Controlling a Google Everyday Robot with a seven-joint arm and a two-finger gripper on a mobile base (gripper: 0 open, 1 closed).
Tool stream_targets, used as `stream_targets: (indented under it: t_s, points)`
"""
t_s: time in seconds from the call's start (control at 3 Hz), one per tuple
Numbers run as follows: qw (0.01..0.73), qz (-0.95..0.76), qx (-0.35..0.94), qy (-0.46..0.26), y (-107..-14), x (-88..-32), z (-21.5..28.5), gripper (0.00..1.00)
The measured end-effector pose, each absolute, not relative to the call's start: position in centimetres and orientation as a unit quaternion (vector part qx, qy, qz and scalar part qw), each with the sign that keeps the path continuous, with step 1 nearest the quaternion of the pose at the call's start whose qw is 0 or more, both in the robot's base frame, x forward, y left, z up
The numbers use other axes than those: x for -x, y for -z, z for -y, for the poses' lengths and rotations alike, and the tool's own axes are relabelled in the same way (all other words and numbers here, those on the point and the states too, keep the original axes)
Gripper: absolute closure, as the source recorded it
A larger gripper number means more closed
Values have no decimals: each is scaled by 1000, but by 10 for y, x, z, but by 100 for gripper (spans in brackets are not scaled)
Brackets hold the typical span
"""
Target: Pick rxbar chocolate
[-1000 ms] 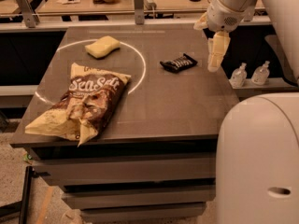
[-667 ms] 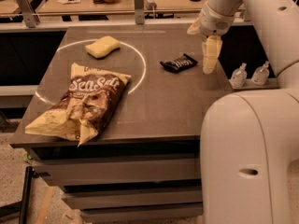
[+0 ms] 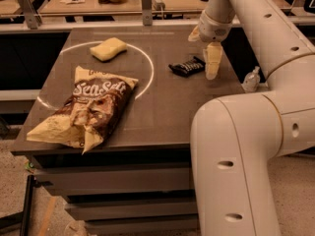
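rxbar chocolate (image 3: 187, 66): flat on the counter (image 3: 167, 112), black wrapper, long axis slightly skewed. It sits just beside the tool (image 3: 211, 70), on the tool's side facing the middle of the counter. The bar's near end is almost at the tool; can't tell if they touch. The bar is not lifted and nothing is clamped on it.

The tool is cream-coloured and points straight down over the counter's far right area, close to the right edge. The tool is apart, though the view catches it side-on. Can't tell the tool's height above the surface.

The arm (image 3: 256, 28) comes in from above and right of the tool. Its white links run down the right side of the view to the big elbow in the foreground.

A white painted ring (image 3: 150, 73) is on the counter. Its arc passes between the bar and the rest of the items, so the bar and the tool are both outside it.

The yellow sponge (image 3: 108, 48) is well apart from the tool, across the ring toward the counter's far left, lying flat.

The Sea Salt chip bag (image 3: 91, 109) is crumpled and lying down, farther from the tool than the sponge, toward the near left corner. Its lower end hangs over the front edge.

A small clear bottle (image 3: 251, 78) is on the other side of the tool from the bar, near it, off the counter edge.
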State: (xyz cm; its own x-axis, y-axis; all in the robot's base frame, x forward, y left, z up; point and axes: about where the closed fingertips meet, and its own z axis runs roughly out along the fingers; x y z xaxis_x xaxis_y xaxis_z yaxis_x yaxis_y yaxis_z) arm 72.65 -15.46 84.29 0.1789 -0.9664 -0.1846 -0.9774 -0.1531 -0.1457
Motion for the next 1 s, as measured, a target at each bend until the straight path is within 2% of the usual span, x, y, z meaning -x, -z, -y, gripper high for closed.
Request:
stream_targets:
  t_s: [0.33, 1.0]
  points:
    - [109, -630, 769, -29, -828, -734, 147, 0]
    - [116, -617, 776, -58, -808, -735, 139, 34]
